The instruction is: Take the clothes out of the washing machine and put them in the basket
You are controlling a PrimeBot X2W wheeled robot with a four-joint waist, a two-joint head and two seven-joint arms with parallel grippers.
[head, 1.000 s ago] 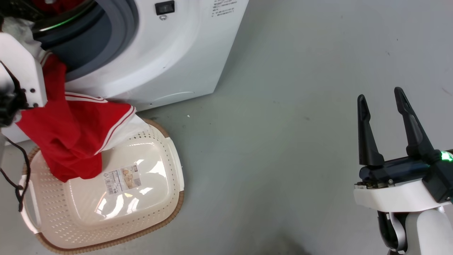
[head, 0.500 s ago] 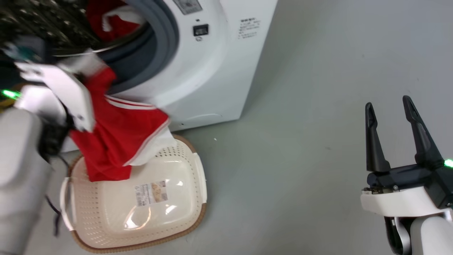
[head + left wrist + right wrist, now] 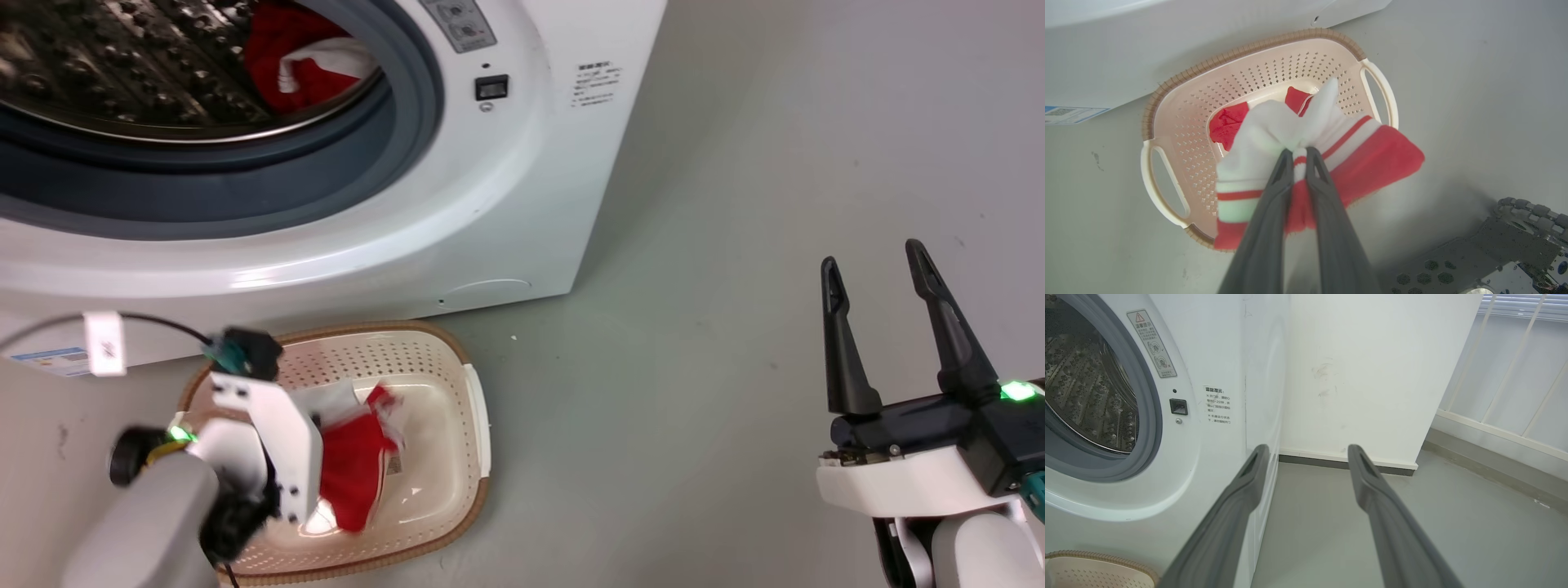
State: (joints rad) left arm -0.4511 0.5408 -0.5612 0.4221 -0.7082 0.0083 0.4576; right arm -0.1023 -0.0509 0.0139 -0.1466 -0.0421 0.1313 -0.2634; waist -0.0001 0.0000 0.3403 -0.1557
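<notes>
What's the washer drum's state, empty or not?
Not empty. In the head view a red-and-white garment lies at the back of the perforated steel drum.

Smooth grey-green concrete floor. Bearing a large white front-loading washing machine and, just before its base, a cream perforated plastic laundry basket with brown woven-look rim.

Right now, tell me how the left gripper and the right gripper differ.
The left gripper is shut on the clothes; the right gripper is open and holds nothing. The left gripper points down over the basket; the right gripper hangs over the floor. Both have two long dark fingers.
</notes>
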